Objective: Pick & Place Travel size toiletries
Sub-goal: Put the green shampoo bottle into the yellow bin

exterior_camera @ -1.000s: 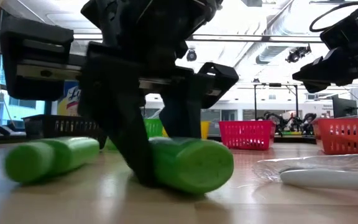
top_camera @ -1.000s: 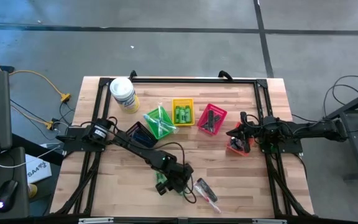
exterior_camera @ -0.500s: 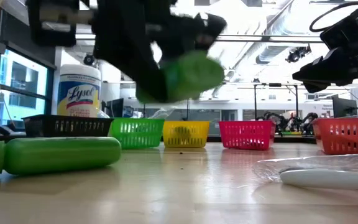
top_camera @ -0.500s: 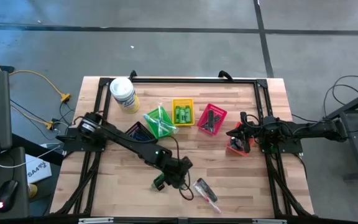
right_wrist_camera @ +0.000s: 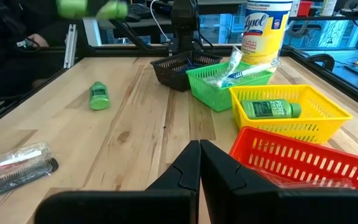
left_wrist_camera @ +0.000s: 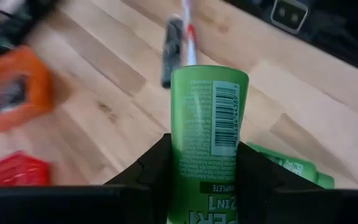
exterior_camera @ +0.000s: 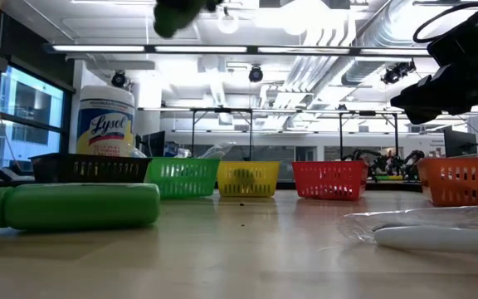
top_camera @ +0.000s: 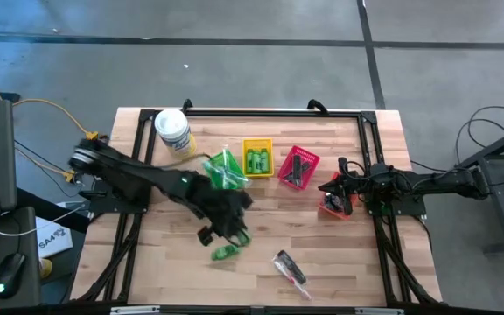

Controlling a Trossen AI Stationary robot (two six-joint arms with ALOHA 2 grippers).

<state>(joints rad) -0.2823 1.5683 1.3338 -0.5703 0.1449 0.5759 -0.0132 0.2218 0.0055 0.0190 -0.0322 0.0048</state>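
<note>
From my station I find the left gripper [left_wrist_camera: 207,186] raised above the table [top_camera: 357,262], its two fingers clamped on either side of a green mini bottle [left_wrist_camera: 207,124], barcode label facing the wrist camera. In the overhead view this gripper sits over the middle of the table, in front of the green basket [top_camera: 226,171]. A second green bottle [top_camera: 224,253] lies on its side on the bare wood just in front of the gripper; at table level it rests flat at the near left. A clear packet with a dark comb [top_camera: 290,268] lies on the wood to that bottle's right, apart from it. The yellow basket [top_camera: 257,158] holds more green bottles; the red basket [top_camera: 297,168] holds dark items I cannot identify. The right gripper [right_wrist_camera: 199,163] waits above the orange basket [top_camera: 333,202] at the table's right edge, its fingers pressed together on nothing.
</note>
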